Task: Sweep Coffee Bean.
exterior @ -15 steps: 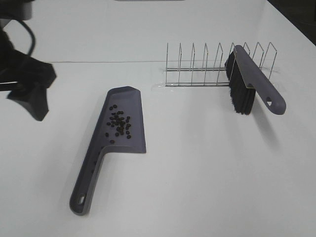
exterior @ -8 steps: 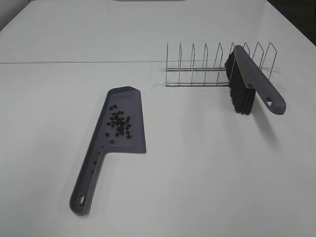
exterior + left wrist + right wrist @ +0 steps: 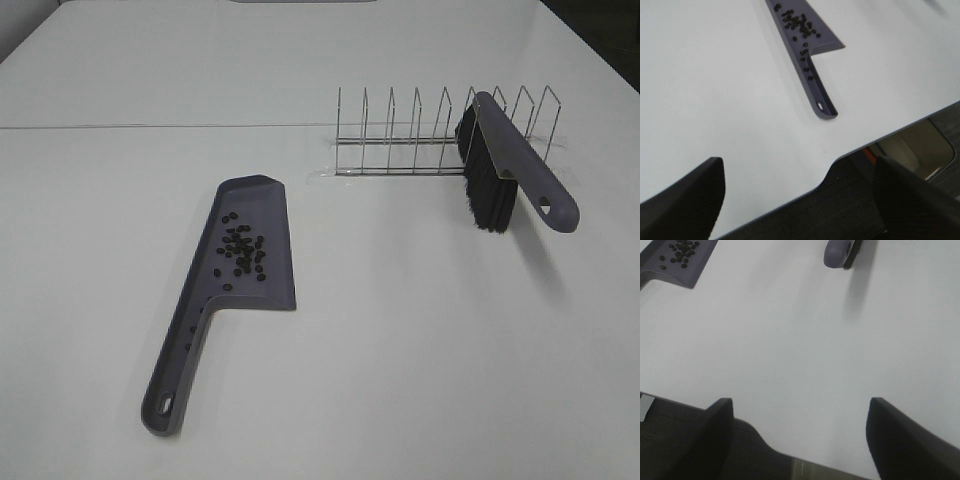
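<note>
The coffee beans lie in a loose cluster on the pan of a grey-purple dustpan flat on the white table; they also show in the left wrist view and the right wrist view. The brush, grey handle and black bristles, leans in the wire rack. My left gripper is open and empty over the table's edge, away from the dustpan handle. My right gripper is open and empty near the table's edge. Neither gripper shows in the exterior view.
The brush handle's tip shows in the right wrist view. The table edge has a notch, with dark floor and a chair beyond it.
One second ago the left arm stood at the left edge of the exterior view; it has withdrawn out of that view. The dustpan, beans and brush have not moved.
</note>
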Controlling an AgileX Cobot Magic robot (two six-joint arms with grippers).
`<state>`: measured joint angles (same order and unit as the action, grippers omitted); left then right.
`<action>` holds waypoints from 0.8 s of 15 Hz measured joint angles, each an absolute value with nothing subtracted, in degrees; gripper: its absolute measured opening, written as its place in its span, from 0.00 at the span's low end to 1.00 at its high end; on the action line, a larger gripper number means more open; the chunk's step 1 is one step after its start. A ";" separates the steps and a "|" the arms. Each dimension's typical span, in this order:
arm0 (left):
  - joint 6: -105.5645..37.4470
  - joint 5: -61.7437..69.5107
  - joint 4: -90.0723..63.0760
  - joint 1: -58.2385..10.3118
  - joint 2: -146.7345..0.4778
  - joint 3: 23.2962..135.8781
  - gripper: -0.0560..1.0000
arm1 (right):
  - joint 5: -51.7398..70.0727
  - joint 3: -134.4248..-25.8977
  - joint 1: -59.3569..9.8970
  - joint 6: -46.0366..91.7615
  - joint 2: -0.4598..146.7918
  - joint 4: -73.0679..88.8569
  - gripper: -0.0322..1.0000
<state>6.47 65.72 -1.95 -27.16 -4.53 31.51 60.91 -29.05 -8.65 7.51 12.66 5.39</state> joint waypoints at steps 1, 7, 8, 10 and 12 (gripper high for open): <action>5.04 64.23 -2.81 -27.16 -4.41 31.05 0.77 | 60.91 -28.93 -8.65 7.45 12.66 5.21 0.73; -7.68 60.28 -11.92 -27.16 -4.35 29.16 0.77 | 60.91 -28.93 -8.65 7.45 12.66 4.81 0.73; -7.96 60.28 -11.92 -27.16 -4.35 29.11 0.77 | 60.91 -28.93 -8.65 7.45 12.66 4.81 0.73; -8.25 60.28 -11.92 -27.16 -4.35 29.11 0.77 | 60.91 -28.93 -8.65 7.45 12.66 4.81 0.73; -8.31 60.28 -11.92 -27.16 -4.35 29.11 0.77 | 60.91 -28.93 -8.65 7.45 12.66 4.81 0.73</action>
<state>-8.31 60.28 -11.92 -27.16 -4.35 29.11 60.91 -28.93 -8.65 7.45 12.66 4.81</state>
